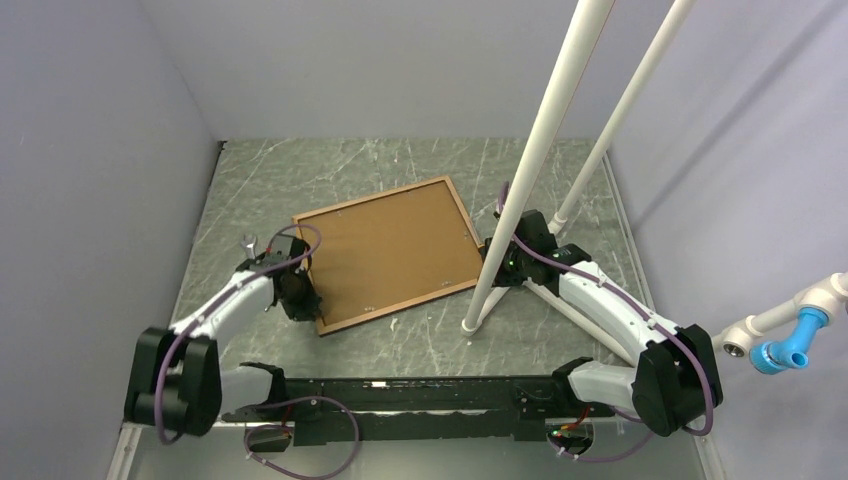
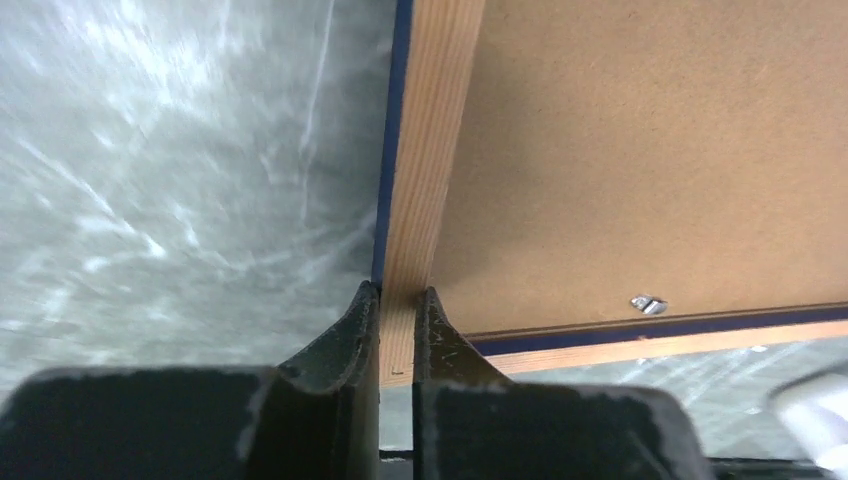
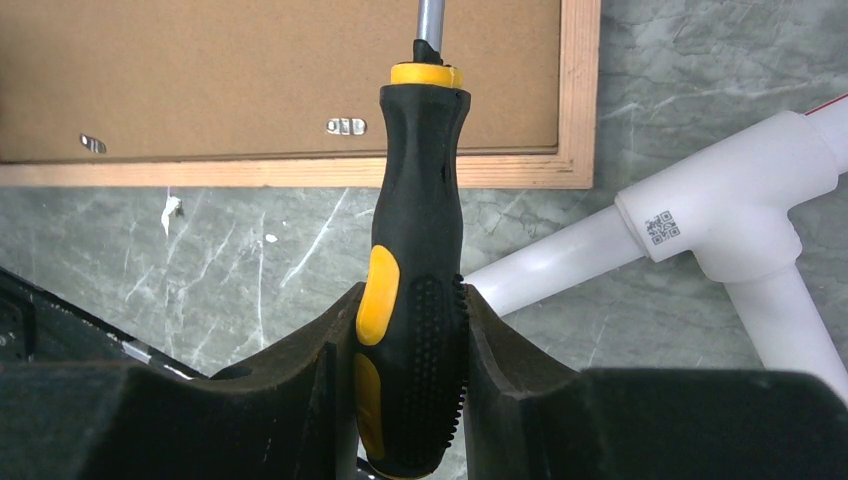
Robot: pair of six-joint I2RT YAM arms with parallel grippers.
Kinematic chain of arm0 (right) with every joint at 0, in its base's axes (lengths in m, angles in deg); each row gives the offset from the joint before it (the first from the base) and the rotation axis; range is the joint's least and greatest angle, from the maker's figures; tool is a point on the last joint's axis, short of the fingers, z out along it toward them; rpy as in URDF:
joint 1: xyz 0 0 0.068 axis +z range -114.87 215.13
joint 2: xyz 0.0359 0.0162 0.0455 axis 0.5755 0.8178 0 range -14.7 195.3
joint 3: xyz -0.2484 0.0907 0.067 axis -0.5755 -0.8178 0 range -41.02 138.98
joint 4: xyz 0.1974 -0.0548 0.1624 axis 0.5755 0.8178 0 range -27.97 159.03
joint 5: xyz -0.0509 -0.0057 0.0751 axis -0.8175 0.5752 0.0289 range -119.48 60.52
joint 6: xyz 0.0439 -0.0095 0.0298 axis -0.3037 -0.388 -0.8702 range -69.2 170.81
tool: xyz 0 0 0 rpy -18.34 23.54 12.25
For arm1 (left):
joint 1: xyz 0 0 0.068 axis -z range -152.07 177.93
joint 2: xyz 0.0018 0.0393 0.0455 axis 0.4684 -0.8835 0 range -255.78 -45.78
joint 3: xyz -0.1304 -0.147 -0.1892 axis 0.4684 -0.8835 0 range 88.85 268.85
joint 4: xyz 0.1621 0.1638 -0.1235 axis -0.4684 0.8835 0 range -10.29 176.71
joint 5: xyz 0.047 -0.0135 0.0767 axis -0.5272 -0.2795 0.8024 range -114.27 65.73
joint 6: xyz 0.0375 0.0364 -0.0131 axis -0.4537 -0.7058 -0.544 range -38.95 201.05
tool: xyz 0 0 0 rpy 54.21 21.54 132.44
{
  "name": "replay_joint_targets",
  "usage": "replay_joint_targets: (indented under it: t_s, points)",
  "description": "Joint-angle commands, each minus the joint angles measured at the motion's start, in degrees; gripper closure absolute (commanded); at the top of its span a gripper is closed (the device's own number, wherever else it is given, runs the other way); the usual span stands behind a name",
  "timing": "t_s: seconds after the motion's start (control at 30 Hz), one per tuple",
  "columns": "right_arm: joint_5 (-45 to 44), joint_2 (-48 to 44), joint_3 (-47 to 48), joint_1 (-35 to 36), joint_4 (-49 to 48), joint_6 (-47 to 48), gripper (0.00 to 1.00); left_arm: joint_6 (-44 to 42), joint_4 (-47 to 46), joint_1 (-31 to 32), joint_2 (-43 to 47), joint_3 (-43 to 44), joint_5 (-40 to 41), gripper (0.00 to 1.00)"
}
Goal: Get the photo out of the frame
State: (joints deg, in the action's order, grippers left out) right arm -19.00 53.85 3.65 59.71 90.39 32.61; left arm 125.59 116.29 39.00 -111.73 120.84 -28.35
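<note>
While the thin navy-edged picture frame (image 1: 385, 250) lies face down on the grey-green marbled table (image 1: 300, 170), with its brown backing board (image 2: 650, 150) up, you are at the opening step. Your left gripper (image 2: 400, 295) is pinched onto the light wood rim by the near-left corner, dragging it round. Your right gripper (image 3: 410, 300) is clamped round a black-and-yellow rubber-handled screwdriver (image 3: 420, 180), its shaft pointing toward the small metal tabs (image 3: 346, 126). The photo is out of sight, presumably under the board. Next you need to lever each tab aside without skidding.

Lab test cell: plain grey walls (image 1: 90, 150), marbled tabletop (image 1: 350, 170), white pipe rig (image 1: 548, 130)
</note>
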Motion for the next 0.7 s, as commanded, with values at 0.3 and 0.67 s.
replay_joint_targets:
  t_s: [0.3, 0.67]
  points:
    - [0.57, -2.55, -0.65, 0.36, -2.77, -0.52, 1.00, -29.07, 7.52, -10.83, -27.17, 27.74, 7.47, 1.00]
    - [-0.89, -4.34, -0.74, 0.47, -1.37, -0.84, 1.00, -25.83, 0.91, -19.98, -18.78, 23.84, -5.09, 0.53]
